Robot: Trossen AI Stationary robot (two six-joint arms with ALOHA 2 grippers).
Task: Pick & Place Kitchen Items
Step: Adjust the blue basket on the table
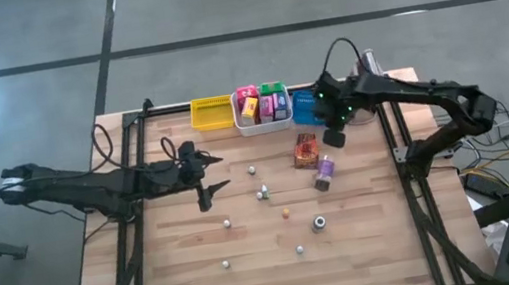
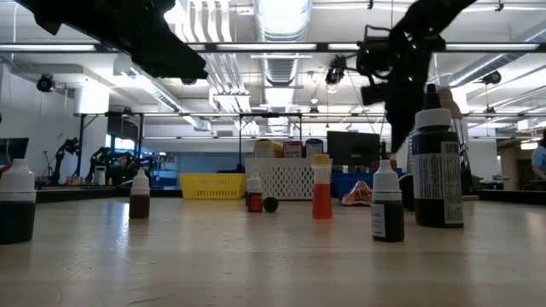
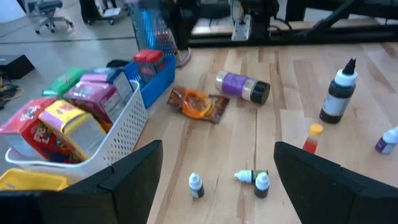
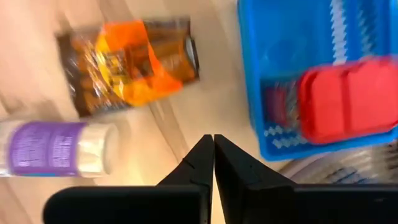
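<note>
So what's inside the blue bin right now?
The blue bin holds one red packet, lying against one end. The blue mesh floor beside it looks bare. Whatever lies beneath the packet is hidden, and the shut right gripper blocks part of the bin in the high view.

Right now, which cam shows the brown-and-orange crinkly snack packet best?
Right wrist view: brown-and-orange snack packet fills the frame, wrapper visible. Left wrist view shows it smaller, flat on wood. High view: a small patch. Low view: only a sliver.

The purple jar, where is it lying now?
In the high view the purple jar lies on its side on the table's right half, just beside the brown-orange packet, below the blue bin.
</note>
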